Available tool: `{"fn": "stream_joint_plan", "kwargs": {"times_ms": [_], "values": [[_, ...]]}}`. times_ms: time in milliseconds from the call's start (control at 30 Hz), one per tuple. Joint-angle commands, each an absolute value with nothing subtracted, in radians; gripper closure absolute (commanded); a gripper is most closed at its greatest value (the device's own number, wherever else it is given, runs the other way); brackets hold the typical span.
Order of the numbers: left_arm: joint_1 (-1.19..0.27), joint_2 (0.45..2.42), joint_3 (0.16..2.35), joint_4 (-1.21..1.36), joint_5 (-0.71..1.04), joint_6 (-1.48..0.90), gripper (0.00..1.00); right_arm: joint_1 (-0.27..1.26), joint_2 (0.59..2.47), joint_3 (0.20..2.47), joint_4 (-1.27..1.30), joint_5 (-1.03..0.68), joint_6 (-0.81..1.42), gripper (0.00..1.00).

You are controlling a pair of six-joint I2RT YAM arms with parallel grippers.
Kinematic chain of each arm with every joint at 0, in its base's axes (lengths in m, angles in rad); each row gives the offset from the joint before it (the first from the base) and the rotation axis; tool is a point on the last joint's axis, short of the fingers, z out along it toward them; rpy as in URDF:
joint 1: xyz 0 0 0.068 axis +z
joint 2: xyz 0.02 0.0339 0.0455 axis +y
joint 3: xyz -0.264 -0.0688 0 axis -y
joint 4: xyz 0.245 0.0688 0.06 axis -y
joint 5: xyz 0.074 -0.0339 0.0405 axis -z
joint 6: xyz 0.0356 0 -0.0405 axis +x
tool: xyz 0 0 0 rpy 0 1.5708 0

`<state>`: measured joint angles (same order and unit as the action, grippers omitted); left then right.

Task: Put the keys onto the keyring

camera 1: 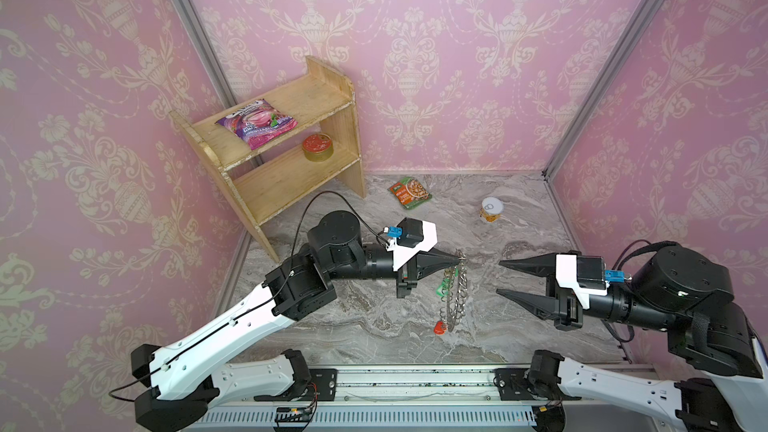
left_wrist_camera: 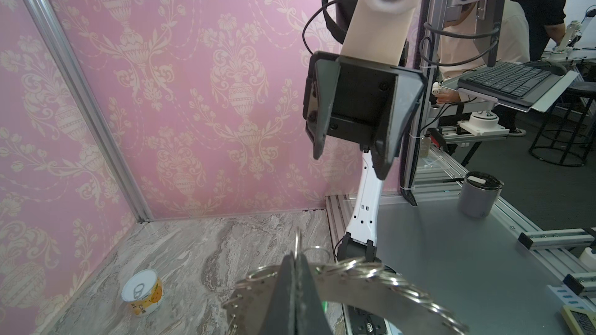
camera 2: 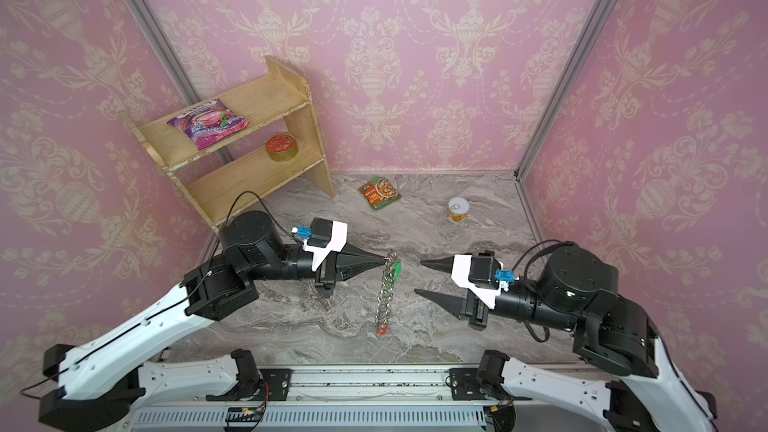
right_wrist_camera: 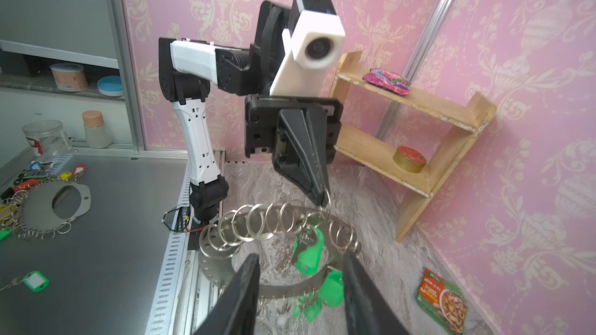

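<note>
The keyring is a flat grey metal ring plate rimmed with wire loops. It hangs on edge over the marble floor. My left gripper is shut on one wire loop at its top. Green keys hang from the loops, and a red key dangles at the bottom. My right gripper stands open to the right of the keyring, apart from it and holding nothing.
A wooden shelf at the back left carries a purple packet and a red-lidded tin. A green-orange food packet and a small can sit behind. Another ring plate with coloured keys lies outside.
</note>
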<state>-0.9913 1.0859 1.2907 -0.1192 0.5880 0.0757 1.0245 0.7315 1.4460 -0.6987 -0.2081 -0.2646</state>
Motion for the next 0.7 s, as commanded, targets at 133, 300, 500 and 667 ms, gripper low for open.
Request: {"fn": "stream_joint_plan", "kwargs": {"times_ms": [133, 300, 500, 667], "values": [[-0.988, 1.044, 1.249, 0.060, 0.638, 0.028, 1.00, 1.030, 0.758, 1.401, -0.588, -0.196, -0.169, 0.70], [-0.988, 1.030, 1.227, 0.091, 0.639, 0.021, 1.00, 1.030, 0.768, 1.387, -0.577, -0.183, -0.153, 0.73], [-0.989, 1.029, 1.220, 0.099, 0.655, 0.020, 1.00, 1.028, 0.791, 1.384, -0.561, -0.189, -0.144, 0.75], [-0.989, 1.025, 1.215, 0.101, 0.660, 0.022, 1.00, 1.028, 0.808, 1.389, -0.556, -0.194, -0.144, 0.79]]}}
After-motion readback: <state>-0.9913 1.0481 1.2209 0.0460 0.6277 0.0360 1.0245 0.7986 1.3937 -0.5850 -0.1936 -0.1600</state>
